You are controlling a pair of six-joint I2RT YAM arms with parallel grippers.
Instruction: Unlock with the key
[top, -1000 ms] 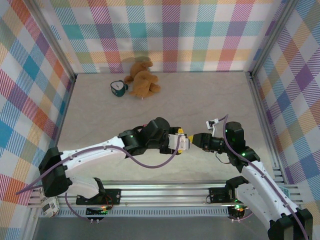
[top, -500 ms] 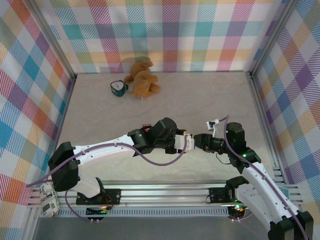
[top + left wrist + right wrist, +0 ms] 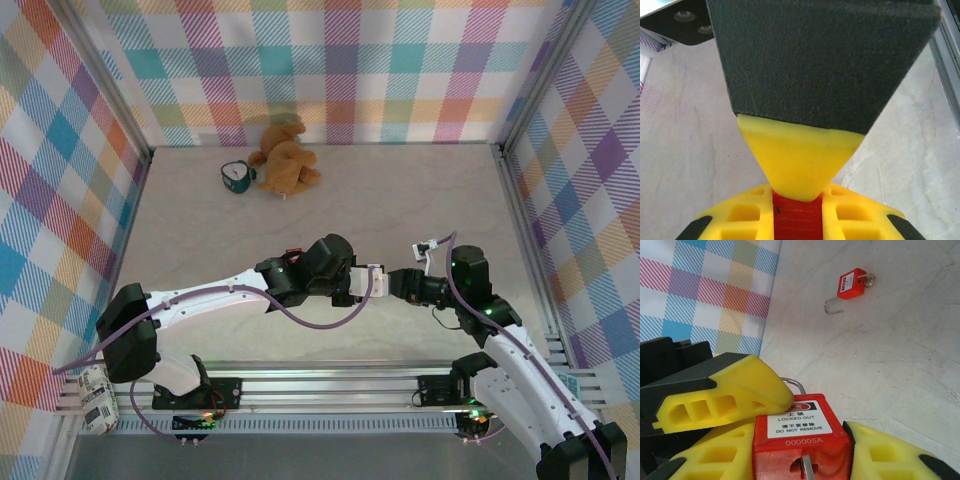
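Status: right gripper (image 3: pixel 801 440) clamped on red padlock (image 3: pixel 797 426); left gripper (image 3: pixel 371 283) touches it, gap narrow. Count: two padlocks, one key (image 3: pixel 808 471) in each; spare padlock (image 3: pixel 851 283) well apart.

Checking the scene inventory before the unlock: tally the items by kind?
Red padlocks: 2, the gripped padlock and the loose padlock
Keys: 2, apparently the metal sliver in the gripped padlock's base and one in the loose padlock
Teddy bear: 1
Small teal object: 1
Total: 6

free: table (image 3: pixel 440 190) far right | blocked: teddy bear (image 3: pixel 285 155), perhaps a cup (image 3: pixel 237 176), far side, just left of centre
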